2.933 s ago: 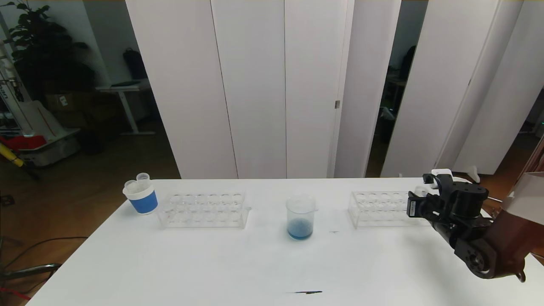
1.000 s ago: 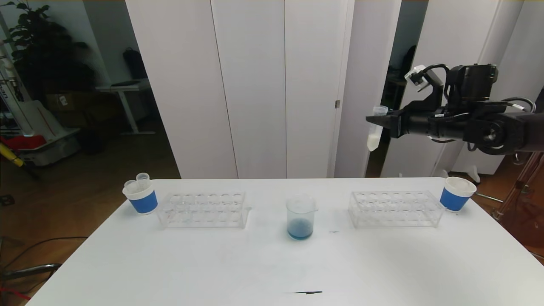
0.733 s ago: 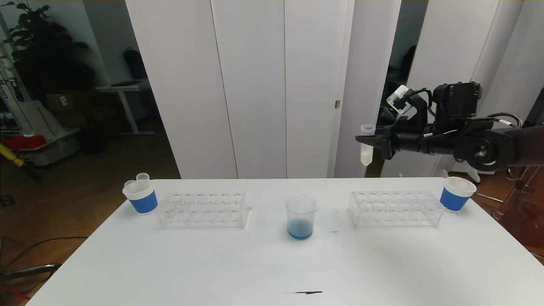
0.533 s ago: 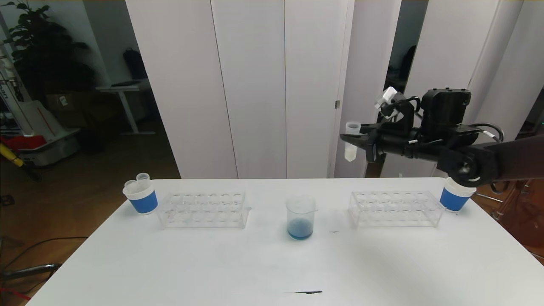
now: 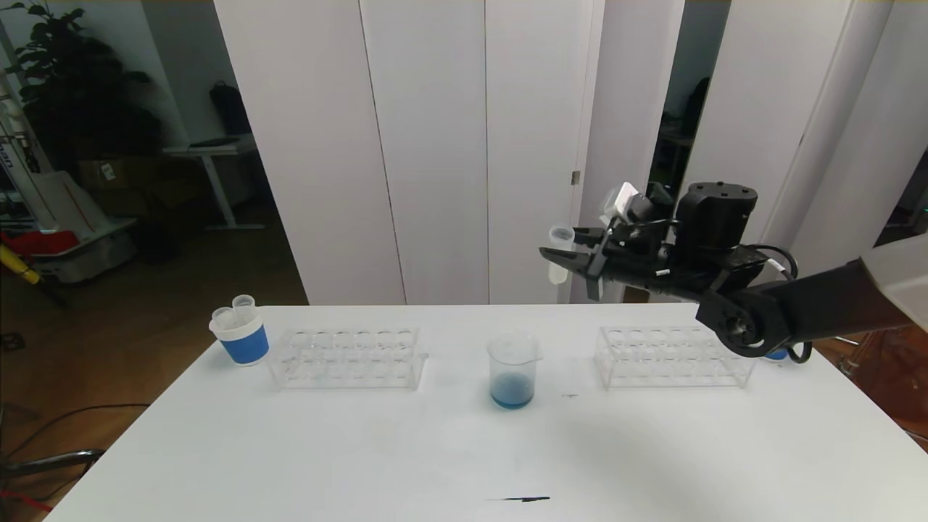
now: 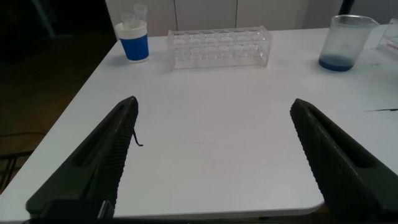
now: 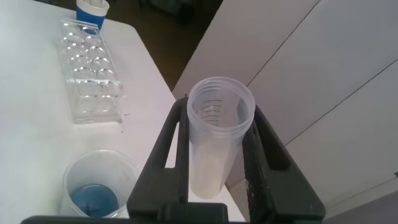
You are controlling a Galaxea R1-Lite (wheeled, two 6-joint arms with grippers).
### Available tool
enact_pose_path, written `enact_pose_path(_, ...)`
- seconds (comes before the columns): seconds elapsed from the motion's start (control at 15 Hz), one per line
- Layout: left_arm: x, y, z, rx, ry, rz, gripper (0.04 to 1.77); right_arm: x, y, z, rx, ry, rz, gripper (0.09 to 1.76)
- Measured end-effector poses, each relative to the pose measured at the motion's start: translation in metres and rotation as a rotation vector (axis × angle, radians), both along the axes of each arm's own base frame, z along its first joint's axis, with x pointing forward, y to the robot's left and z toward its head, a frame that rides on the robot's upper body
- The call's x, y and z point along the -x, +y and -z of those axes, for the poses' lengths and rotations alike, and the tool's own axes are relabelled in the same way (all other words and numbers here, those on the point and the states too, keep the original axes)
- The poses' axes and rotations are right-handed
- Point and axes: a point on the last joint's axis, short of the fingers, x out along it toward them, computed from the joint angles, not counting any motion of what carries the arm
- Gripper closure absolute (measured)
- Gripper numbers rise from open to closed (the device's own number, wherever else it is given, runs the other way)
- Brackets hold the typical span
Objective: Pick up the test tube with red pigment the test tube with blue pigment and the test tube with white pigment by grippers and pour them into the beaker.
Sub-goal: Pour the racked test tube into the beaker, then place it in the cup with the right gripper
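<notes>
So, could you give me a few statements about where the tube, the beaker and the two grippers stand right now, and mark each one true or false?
1. The right gripper is shut on the test tube with white pigment. True.
2. That tube is tipped over, mouth down, pouring. False: it hangs roughly upright, mouth up, pigment in its tip.
3. The beaker holds blue pigment at its bottom. True.
4. The tube is below the beaker's rim. False: it is held well above the table, up and to the robot's right of the beaker.
5. The left gripper grips a tube. False: it is open and empty, low over the table's near side.
</notes>
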Motion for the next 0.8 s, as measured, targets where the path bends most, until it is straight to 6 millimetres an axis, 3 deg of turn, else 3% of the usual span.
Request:
enact_pose_path(0.47,0.0,0.0,0.0,0.0,0.0,0.0,0.06,-0.013,0.0,0.022,0.178,-0.242,-0.043,1.28)
enact_pose_path(0.8,0.0,0.0,0.0,0.0,0.0,0.0,0.06,-0.033,0.013,0.027,0.258,-0.413,-0.059,1.28)
